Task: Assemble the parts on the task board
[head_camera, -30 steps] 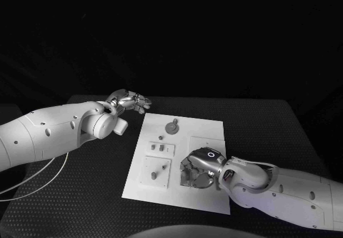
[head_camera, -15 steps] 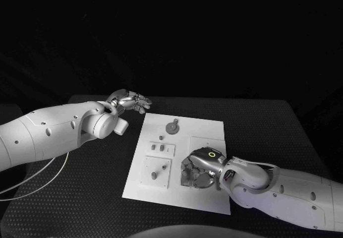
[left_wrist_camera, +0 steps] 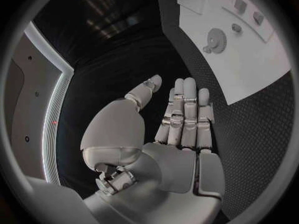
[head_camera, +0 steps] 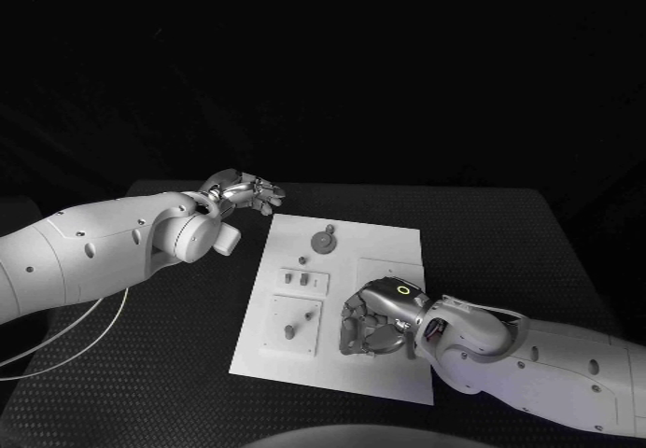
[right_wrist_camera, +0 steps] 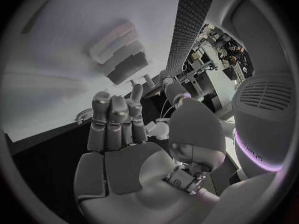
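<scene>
My right hand [head_camera: 373, 322] hovers over the flat white rectangular task board [head_camera: 384, 241]; my left hand [head_camera: 243, 193] hovers empty over the black bench [head_camera: 161, 355].

The left's fingers are straight and close together, holding nothing, just beyond the board's far left corner. Whether the right grips anything I cannot tell. Small grey parts [head_camera: 305, 278] sit in the board's left recesses; a round grey disc [head_camera: 325, 241] lies nearer its far end.

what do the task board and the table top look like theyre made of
The task board looks like smooth matte white plastic or coated sheet: flat, even, no glare. The table seems covered in a black textured mat, perhaps rubber or woven fabric: a fine dotted grain shows in the left wrist view.
</scene>
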Motion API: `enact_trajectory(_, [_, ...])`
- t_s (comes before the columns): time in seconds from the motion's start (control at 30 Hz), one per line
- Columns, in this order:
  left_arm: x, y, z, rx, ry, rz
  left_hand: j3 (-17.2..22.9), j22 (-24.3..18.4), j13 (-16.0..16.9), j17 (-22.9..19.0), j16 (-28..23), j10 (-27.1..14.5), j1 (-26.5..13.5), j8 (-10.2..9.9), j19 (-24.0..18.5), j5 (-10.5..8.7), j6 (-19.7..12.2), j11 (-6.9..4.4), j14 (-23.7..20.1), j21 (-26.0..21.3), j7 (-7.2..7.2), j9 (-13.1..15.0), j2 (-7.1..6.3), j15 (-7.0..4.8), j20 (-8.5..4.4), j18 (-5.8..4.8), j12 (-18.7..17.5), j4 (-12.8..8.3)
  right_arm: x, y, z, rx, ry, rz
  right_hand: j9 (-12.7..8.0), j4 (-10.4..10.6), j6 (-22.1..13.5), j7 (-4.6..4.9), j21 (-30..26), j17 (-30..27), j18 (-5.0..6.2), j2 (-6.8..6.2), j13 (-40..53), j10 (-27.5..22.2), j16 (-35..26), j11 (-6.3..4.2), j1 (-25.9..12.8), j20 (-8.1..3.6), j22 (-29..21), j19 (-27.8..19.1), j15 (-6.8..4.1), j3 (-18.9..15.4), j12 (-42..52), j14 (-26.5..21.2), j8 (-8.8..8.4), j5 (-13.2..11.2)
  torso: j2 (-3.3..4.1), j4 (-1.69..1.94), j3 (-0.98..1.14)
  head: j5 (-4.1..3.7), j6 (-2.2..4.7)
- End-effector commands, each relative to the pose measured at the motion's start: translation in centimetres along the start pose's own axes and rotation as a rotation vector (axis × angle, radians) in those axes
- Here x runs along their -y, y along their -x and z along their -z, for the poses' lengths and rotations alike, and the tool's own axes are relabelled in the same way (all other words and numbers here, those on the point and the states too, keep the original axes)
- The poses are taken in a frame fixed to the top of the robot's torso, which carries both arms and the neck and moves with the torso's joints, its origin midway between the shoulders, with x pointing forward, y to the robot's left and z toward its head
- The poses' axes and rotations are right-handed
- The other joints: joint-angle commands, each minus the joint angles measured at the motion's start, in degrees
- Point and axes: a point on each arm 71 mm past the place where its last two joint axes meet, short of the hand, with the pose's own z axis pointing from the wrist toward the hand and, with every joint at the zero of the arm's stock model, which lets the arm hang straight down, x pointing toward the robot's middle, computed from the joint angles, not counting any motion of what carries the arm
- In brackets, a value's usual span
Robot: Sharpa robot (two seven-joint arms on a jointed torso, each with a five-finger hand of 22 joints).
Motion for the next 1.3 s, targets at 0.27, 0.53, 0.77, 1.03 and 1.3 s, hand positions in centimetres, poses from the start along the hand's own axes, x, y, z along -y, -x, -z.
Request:
enact_trajectory(0.27, [0.1, -0.2, 0.0, -0.016, -0.007, 0.001, 0.2, 0.1, 0.1, 0.1, -0.2, -0.3, 0.2, 0.2, 0.2, 0.34, -0.4, -0.06, 0.1, -0.3, -0.1, -0.1, 0.24, 0.12, -0.92, -0.81, 0.1, 0.1, 2.3, 2.1, 0.9, -0.037, -0.186, -0.23, 0.6, 1.7, 0.0, 0.22, -0.4, 0.0, 0.75, 0.38, 0.1, -0.9, -0.2, 0.23, -2.1, -0.57, -0.3, -0.2, -0.8, 0.1, -0.6, -0.4, -1.87, 0.8, -0.01, -0.07, 0.07, -0.32, 0.8])
enact_trajectory(0.53, [0.1, -0.3, -0.1, -0.017, -0.005, 0.001, 0.2, 0.1, 0.1, 0.1, -0.2, -0.3, 0.1, 0.2, 0.2, 0.33, -0.4, -0.06, 0.1, -0.3, -0.1, -0.1, 0.23, 0.13, -0.92, -0.82, 0.1, 0.1, 4.5, 4.1, 2.0, -0.289, -0.306, -0.339, -3.5, 6.2, -3.7, 2.23, -0.1, 0.1, 0.75, 4.81, 0.2, -1.6, -0.2, 2.17, 2.5, -0.45, -0.3, -0.6, 0.47, 8.9, -0.8, -0.9, -9.08, -0.8, -0.01, -0.2, 0.04, -1.06, 1.33])
enact_trajectory(0.77, [-0.2, -0.6, -0.2, -0.03, 0.0, 0.001, 0.3, 0.1, 0.1, 0.2, -0.3, -0.3, 0.3, 0.2, 0.2, 0.31, -0.4, -0.07, 0.1, -0.4, -0.11, -0.1, 0.23, 0.14, -0.92, -0.8, 0.1, 0.0, 5.7, 4.6, 3.8, -0.366, -0.454, -0.376, -9.1, 9.8, -8.7, 4.8, 0.6, 0.0, 0.71, 7.26, 0.0, -1.2, -0.2, 4.39, 3.4, 0.57, 0.0, -1.2, 2.68, 16.3, -0.7, -0.7, -15.44, -0.7, -0.12, -0.14, 0.15, -2.19, 1.2])
enact_trajectory(1.03, [-0.8, -0.7, -0.2, -0.037, 0.016, -0.005, 0.2, 0.2, 0.1, 0.2, -0.3, -0.3, 0.2, 0.2, 0.2, 0.23, -0.4, -0.06, 0.0, -0.4, -0.09, -0.1, 0.22, 0.15, -0.9, -0.82, 0.1, 0.0, 7.1, 4.4, 6.2, -0.552, -0.642, -0.383, -11.4, 14.1, -4.7, 4.63, 1.0, -0.5, 0.59, 1.83, -0.6, -0.5, -0.5, 4.35, -4.8, 1.74, -0.1, -0.9, 2.93, 16.8, -1.0, -0.1, -15.0, -0.7, -0.35, -0.38, 0.26, -2.7, 1.88])
enact_trajectory(1.3, [-0.8, -0.8, -0.2, -0.038, 0.015, -0.006, 0.2, 0.2, 0.1, 0.2, -0.4, -0.3, 0.2, 0.2, 0.2, 0.2, -0.4, -0.06, 0.0, -0.4, -0.09, -0.1, 0.24, 0.16, -0.89, -0.83, 0.1, 0.0, 7.4, 4.5, 6.7, -0.557, -0.701, -0.345, -12.0, 15.6, -3.7, 4.07, 1.1, -0.7, 0.75, 1.42, -0.8, 0.2, -0.5, 3.82, -7.5, 1.35, -0.4, -0.6, 2.4, 12.7, -0.8, 0.7, -14.86, -0.8, -0.37, -0.48, 0.17, -2.92, 1.66])
